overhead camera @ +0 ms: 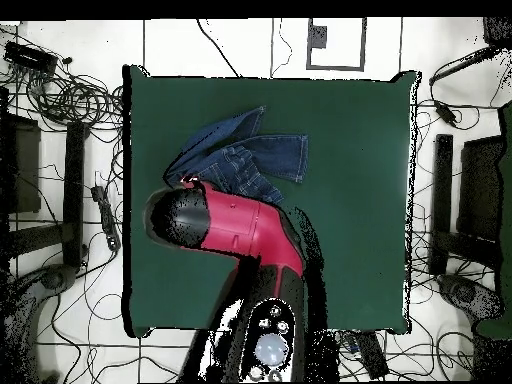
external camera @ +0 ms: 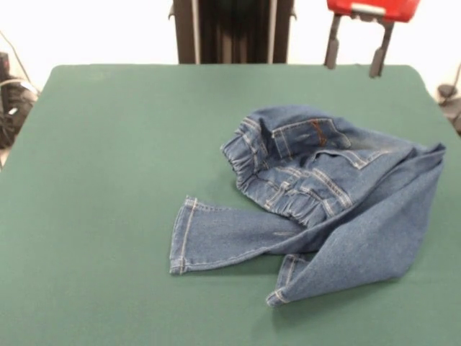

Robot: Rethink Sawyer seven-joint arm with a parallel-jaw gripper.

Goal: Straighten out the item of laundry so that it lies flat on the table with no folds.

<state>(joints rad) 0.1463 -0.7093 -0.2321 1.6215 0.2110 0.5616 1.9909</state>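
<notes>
The jeans (external camera: 324, 194) lie crumpled on the right half of the green table (external camera: 108, 180). The gathered waistband faces up and left, one leg runs left toward the front, and the other is folded over at the right. My gripper (external camera: 355, 61) hangs high above the far part of the jeans, clear of them. Its two grey fingers (external camera: 333, 43) are spread with nothing between them. In the overhead view the jeans (overhead camera: 245, 160) lie in the upper left part of the table (overhead camera: 350, 220). The red arm (overhead camera: 235, 225) covers their lower edge and hides the gripper.
The black pedestal (external camera: 230, 29) stands behind the table's far edge. Cables (overhead camera: 60, 95) and black stands (overhead camera: 470, 200) lie on the floor on both sides of the table. More cables (external camera: 11, 101) show at the left edge of the front view.
</notes>
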